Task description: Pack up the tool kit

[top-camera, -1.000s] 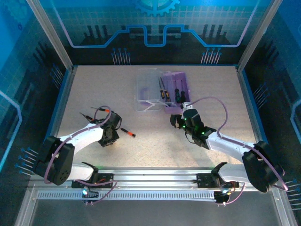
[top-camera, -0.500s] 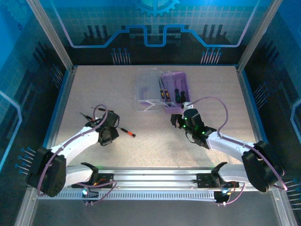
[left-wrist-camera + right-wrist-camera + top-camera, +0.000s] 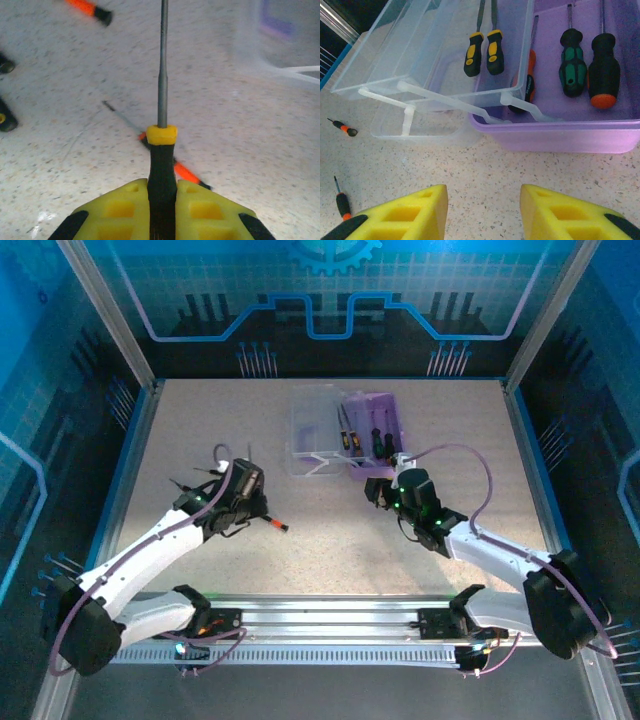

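1. Closest in, low centre of the left wrist view: the left gripper [image 3: 162, 192] is clenched tight on the black handle of a yellow-collared screwdriver [image 3: 161, 150], whose shaft points straight up the frame.
2. Under that shaft, an orange-black screwdriver [image 3: 186, 173] lies diagonally on the speckled table [image 3: 250, 150], blurred and not touching the held tool.
3. Upper left of the same view, another orange-handled screwdriver [image 3: 89, 7] lies on the table, cut off by the frame edge.
4. Over to the right wrist view: the right gripper [image 3: 482, 210] is at the bottom edge, its yellow pads spread apart with only bare table between them. It is released and grasping nothing.
5. At the left of that view lie two small loose screwdrivers, one at lower left [image 3: 341, 202] and one at mid left [image 3: 342, 127].
6. Just beyond the pads is the tool kit [image 3: 395, 420], which sits upper centre in the overhead view. Its purple base [image 3: 560, 137] is on the right and its clear lid [image 3: 380, 65] is swung open to the left.
7. Inside the base, a green-handled screwdriver [image 3: 571, 70] lies beside a black-handled screwdriver [image 3: 603, 75] with an orange cap.
8. Farther left, a yellow-and-black pair [image 3: 474, 47] shows through clear plastic, and I cannot tell which compartment they lie in.
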You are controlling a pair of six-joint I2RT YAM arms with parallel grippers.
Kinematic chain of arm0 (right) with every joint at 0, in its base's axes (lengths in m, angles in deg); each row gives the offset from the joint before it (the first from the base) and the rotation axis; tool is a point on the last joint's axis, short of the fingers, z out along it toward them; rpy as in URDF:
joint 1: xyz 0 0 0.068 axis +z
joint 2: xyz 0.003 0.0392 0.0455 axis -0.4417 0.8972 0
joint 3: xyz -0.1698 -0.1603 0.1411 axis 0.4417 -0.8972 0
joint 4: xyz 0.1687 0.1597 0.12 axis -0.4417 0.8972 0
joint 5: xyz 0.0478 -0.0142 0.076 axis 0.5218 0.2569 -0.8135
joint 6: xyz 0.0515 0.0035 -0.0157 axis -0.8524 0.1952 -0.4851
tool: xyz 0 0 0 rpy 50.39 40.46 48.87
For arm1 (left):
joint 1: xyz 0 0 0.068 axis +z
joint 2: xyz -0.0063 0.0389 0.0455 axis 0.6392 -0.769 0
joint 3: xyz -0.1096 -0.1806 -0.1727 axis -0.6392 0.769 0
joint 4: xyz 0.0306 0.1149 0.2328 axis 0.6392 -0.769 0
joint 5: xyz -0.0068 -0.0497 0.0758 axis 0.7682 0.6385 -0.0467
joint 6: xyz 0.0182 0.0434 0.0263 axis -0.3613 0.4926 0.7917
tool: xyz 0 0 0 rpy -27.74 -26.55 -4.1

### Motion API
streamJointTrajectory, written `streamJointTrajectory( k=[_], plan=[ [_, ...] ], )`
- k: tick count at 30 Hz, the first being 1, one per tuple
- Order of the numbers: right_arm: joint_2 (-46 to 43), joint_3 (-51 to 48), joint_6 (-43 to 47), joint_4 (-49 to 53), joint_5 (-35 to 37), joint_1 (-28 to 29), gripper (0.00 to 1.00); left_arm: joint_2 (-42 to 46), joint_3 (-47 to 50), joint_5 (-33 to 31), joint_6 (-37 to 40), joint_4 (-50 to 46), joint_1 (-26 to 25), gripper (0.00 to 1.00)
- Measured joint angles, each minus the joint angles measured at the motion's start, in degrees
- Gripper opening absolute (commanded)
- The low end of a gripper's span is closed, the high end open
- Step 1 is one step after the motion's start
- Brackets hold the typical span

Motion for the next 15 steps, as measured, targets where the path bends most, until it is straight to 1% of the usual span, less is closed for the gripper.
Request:
streamJointTrajectory(
  k=[5,8,12,15],
  plan=[
    [-1.4,-0.17,0.02,-0.33,-0.35,-0.11,0.46,-1.75,-1.38,-0.33,2.32,5.31,-8.7,0.03],
    [-2.01,-0.11,0.26,-0.42,-1.18,-0.31,0.5,-3.19,-0.81,0.33,4.09,10.54,-12.59,0.02],
    [-1.22,3.61,0.09,2.03,-2.08,-0.39,0.53,-5.09,-0.15,2.25,6.01,16.15,-14.88,0.01],
    [1.03,8.66,-1.01,2.19,-5.16,-0.39,0.55,-6.54,-0.04,3.93,6.43,19.5,-15.58,0.01]
  ],
)
